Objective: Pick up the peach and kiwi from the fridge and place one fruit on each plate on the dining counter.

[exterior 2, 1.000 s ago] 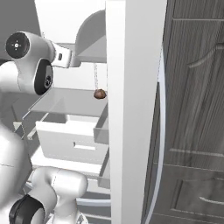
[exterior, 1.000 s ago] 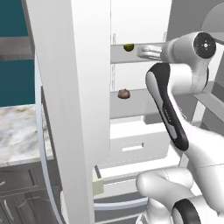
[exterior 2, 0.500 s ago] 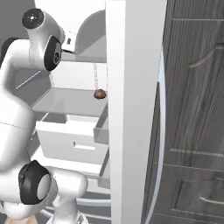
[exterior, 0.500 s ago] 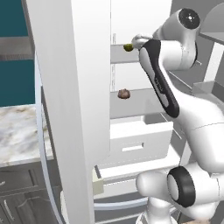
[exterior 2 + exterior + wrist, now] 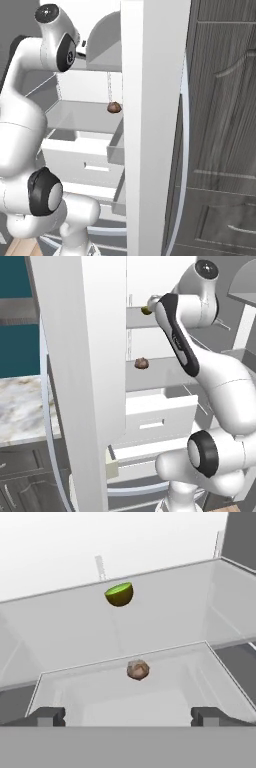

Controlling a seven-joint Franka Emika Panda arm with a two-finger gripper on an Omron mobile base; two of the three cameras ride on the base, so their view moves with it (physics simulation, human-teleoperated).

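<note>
Arm raised since prev; gripper [image 5: 127,716] open, facing kiwi [image 5: 119,594] on fridge [image 5: 85,356] shelf.

Small brown lumpy ball [image 5: 142,363] resting alone on a grey shelf. White-grey marbled countertop [image 5: 20,408] off to the left, dark grey cabinets [image 5: 22,481] below, teal wall [image 5: 15,331] behind. Dark grey wood-grain panelled door [image 5: 222,130] at the right.

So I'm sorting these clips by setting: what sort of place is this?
A rendered home kitchen, seemingly. A tall white-lined fridge stands open with grey shelves and white pull-out drawers, a small olive-green round kiwi sits on a shelf, and a white-grey marbled countertop over dark cabinets lies beside it.
</note>
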